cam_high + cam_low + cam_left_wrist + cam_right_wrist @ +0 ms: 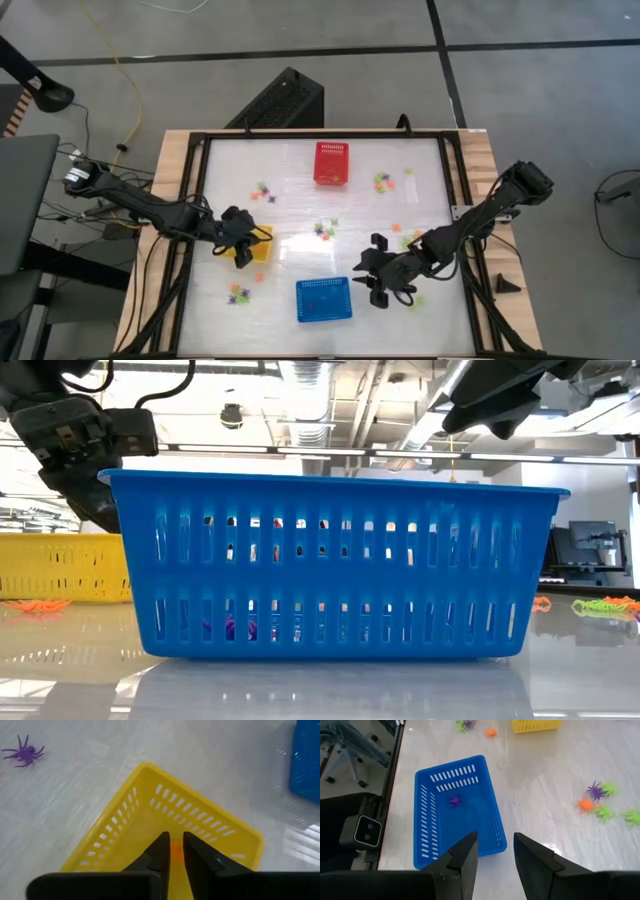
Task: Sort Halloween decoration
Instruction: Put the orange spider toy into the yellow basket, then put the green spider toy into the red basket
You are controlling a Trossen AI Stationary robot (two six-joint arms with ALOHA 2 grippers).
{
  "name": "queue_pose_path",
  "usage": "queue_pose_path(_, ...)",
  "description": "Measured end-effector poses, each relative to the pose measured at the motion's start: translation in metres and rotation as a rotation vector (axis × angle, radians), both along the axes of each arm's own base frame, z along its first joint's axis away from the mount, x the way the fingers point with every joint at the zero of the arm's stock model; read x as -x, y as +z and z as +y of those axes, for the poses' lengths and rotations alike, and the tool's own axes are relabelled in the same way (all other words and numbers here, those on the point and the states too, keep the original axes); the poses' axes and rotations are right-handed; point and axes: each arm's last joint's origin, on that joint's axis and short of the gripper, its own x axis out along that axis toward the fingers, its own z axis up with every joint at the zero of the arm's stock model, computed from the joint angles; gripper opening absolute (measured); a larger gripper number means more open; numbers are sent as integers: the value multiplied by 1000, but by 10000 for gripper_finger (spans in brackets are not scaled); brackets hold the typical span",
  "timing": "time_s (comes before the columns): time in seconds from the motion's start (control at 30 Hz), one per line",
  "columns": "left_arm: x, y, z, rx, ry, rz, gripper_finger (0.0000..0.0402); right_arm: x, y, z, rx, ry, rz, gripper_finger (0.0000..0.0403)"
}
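Note:
My left gripper (243, 243) hangs over the yellow basket (260, 246), its fingers nearly shut; below them is the basket's inside (150, 820). My right gripper (495, 852) is open and empty, just right of the blue basket (323, 300). One purple spider trinket (455, 800) lies on the floor of the blue basket (457, 805). Other trinkets in orange, purple and green lie loose on the table (325, 230), (382, 181), (263, 190), (238, 292). My left gripper has its two fingers (161, 851) coming from above and pointing down into the yellow basket. Only a sliver of a small orange trinket shows in the narrow gap, so whether it is held, and by which part, cannot be told.
A red basket (332, 163) stands near the table's far edge. An orange, a purple and a green trinket (592, 802) lie close to my right gripper. A purple spider (22, 754) lies beyond the yellow basket. The blue basket (335, 565) fills the low view.

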Motion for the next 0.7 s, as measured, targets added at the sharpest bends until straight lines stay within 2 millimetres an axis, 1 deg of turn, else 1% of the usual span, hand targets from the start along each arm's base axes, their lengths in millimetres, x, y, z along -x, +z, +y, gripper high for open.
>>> queue_pose_path(0.13,0,1,-1,12,-13,9,77,0,0,0,2,2,0,159)
queue_pose_path(0.27,-4,11,-3,31,-44,-13,92,0,0,0,5,4,-1,159)
queue_pose_path(0.4,-9,25,-5,54,-76,-52,95,0,0,0,5,4,-1,159)
queue_pose_path(0.57,-15,42,-8,42,-106,-111,95,0,0,0,5,4,-2,159)
queue_pose_path(0.7,-20,51,-19,66,-190,-195,95,0,0,0,4,4,-3,159)
